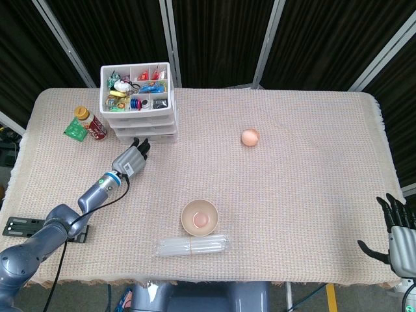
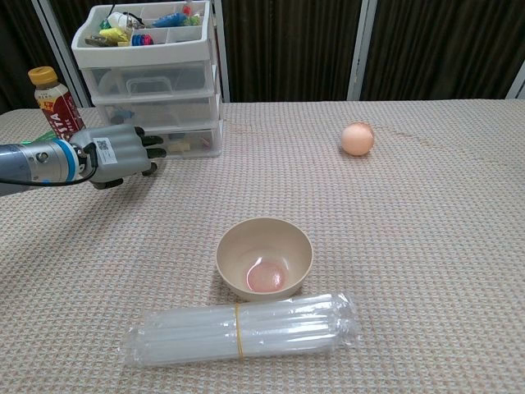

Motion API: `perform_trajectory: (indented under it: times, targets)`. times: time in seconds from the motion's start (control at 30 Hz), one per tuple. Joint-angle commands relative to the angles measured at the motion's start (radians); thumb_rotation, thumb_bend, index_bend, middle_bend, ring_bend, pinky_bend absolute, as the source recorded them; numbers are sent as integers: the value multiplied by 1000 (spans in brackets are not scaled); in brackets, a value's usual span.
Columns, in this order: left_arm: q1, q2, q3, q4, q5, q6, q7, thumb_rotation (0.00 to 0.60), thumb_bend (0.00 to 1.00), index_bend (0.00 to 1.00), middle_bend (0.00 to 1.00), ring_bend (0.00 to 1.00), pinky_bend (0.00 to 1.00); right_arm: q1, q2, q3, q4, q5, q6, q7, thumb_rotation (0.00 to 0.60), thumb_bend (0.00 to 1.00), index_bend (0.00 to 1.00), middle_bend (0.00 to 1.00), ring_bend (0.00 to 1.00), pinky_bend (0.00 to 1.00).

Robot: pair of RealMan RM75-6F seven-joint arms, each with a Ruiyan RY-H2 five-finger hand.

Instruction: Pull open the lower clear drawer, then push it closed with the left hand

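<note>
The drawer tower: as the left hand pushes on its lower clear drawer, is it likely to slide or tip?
The drawer tower is tall and narrow, looks like thin plastic, with only small items inside, so probably light. The left hand pushes low, at the lower clear drawer, so tipping seems unlikely. It may skid, though the woven tablecloth probably adds grip.

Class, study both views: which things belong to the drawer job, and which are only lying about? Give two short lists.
Part of the job:
lower clear drawer
left robot hand, fingertips at the drawer front
drawer unit

Lying about:
beige bowl
peach ball
packet of clear tubes
drink bottle
right robot hand, idle at the table edge
</note>
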Motion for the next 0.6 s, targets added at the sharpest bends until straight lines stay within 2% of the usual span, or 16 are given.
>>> perform_trajectory:
  times: [0.03,0.13,0.27,0.4,0.53,0.6]
  targets:
    - [3,-1,5,-7,4,11,-9,600,499,269,76,3,93,-1,1,0,0,1,2,1,600,76,92,0,0,0]
    - [9,8,16,-29,18,34,-20,600,500,269,76,2,93,-3,3,1,1,3,3,2,600,76,92,0,0,0]
    - [39,73,43,-155,65,156,-63,600,500,262,75,3,93,-5,7,-1,2,-1,7,4,600,76,92,0,0,0]
    - [89,139,42,-291,81,289,-76,600,490,245,70,1,89,-7,6,-1,4,-4,9,5,600,76,92,0,0,0]
    - [191,219,3,-498,33,457,-42,600,431,219,25,0,52,-7,6,-1,5,-14,14,4,600,75,92,0,0,0]
    - [245,259,-12,-612,5,530,-28,600,341,205,6,0,29,-8,4,-1,5,-19,20,3,600,75,93,0,0,0]
